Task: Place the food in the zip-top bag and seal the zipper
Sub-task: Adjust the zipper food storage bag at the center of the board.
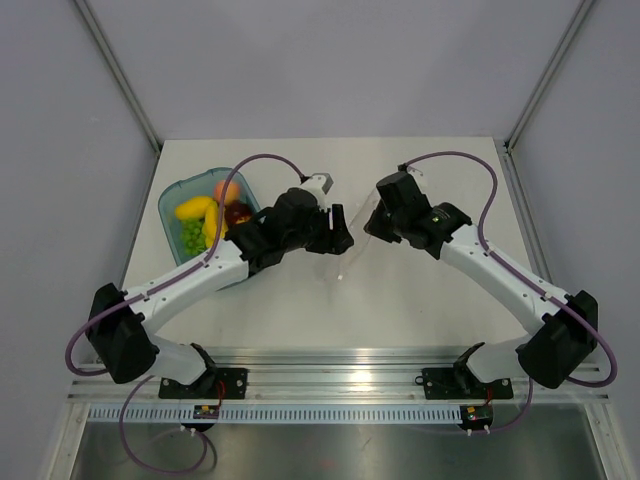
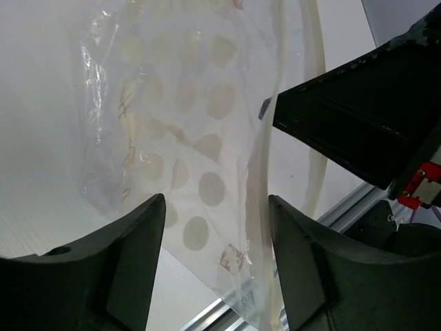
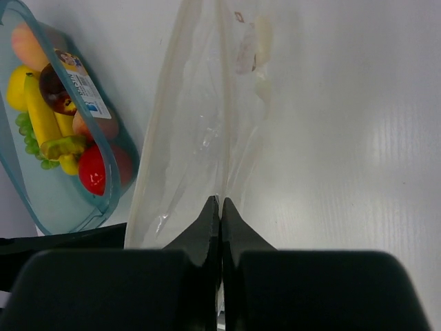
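Observation:
The clear zip-top bag hangs between my two grippers at mid-table and holds no food. My right gripper is shut on a fold of the bag, its fingertips pinched tight on the film. My left gripper is open, its jaws standing on either side of the bag's edge and the pale zipper strip without touching them. The food lies in the teal tray: banana bunch, red apple, green grapes, peach and dark plum.
The tray sits at the table's left, just behind my left forearm. The right gripper's black body is close to my left gripper. An aluminium rail runs along the near edge.

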Controlling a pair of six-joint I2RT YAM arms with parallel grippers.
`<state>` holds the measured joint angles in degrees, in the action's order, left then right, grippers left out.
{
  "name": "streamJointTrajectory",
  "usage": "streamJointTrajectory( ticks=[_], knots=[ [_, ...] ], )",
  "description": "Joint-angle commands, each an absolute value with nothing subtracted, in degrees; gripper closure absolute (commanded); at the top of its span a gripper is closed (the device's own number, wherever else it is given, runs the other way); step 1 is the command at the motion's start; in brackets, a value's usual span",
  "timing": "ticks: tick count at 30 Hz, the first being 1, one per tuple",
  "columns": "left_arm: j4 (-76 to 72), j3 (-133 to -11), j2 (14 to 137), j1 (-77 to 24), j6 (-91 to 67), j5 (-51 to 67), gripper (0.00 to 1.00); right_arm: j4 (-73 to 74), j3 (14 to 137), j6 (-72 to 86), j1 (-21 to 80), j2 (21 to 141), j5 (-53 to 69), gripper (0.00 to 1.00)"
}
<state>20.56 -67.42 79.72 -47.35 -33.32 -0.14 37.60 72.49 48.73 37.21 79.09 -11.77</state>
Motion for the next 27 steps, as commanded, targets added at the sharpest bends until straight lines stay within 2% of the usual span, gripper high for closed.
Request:
streamJointTrajectory(
  ticks=[1, 5, 7, 8, 10, 11, 12, 16, 19, 20, 23, 27],
  knots=[
    [19.07, -70.75, 81.11, -47.64, -32.43, 3.16, 0.36, 40.16, 74.53, 46.85, 37.97, 77.87, -13.97, 1.00],
    [20.74, -74.17, 84.36, -47.72, -31.90, 4.04, 0.37, 41.13, 74.97, 46.23, 38.14, 77.70, -13.27, 1.00],
    [21.70, -76.28, 85.95, -47.64, -31.99, 4.04, 0.43, 41.75, 75.32, 45.79, 38.14, 77.43, -12.75, 1.00],
    [22.06, -77.16, 87.52, -47.64, -32.25, 3.61, 0.49, 41.92, 75.32, 45.62, 38.23, 77.34, -12.83, 1.00],
    [23.89, -80.23, 89.11, -47.72, -32.87, 2.73, 0.81, 42.62, 75.06, 44.83, 38.15, 77.17, -13.09, 1.00],
    [25.12, -81.46, 90.17, -47.64, -33.13, 2.12, 0.93, 43.06, 74.97, 44.13, 38.14, 77.25, -13.44, 1.00],
    [27.83, -84.17, 91.92, -47.55, -33.31, 1.85, 1.00, 44.72, 74.71, 43.08, 38.14, 77.69, -14.93, 1.00],
    [29.36, -85.87, 92.55, -47.46, -32.70, 1.14, 1.00, 53.25, 76.72, 37.02, 36.13, 81.12, -22.57, 1.00],
    [29.97, -89.19, 92.55, -47.37, -31.99, 1.41, 1.00, 58.35, 83.12, 32.89, 34.19, 82.53, -28.72, 1.00],
    [31.54, -90.60, 92.81, -47.02, -31.91, 1.23, 1.00, 60.45, 88.63, 31.91, 34.19, 82.79, -31.26, 1.00],
    [32.34, -93.77, 92.64, -46.23, -32.43, 1.23, 1.00, 62.57, 99.88, 27.26, 34.19, 83.58, -30.77, 1.00],
    [28.32, -89.66, 90.62, -43.08, -34.45, 5.18, 1.00, 67.22, 108.89, 23.65, 34.63, 87.52, -24.54, 1.00]
  ],
)
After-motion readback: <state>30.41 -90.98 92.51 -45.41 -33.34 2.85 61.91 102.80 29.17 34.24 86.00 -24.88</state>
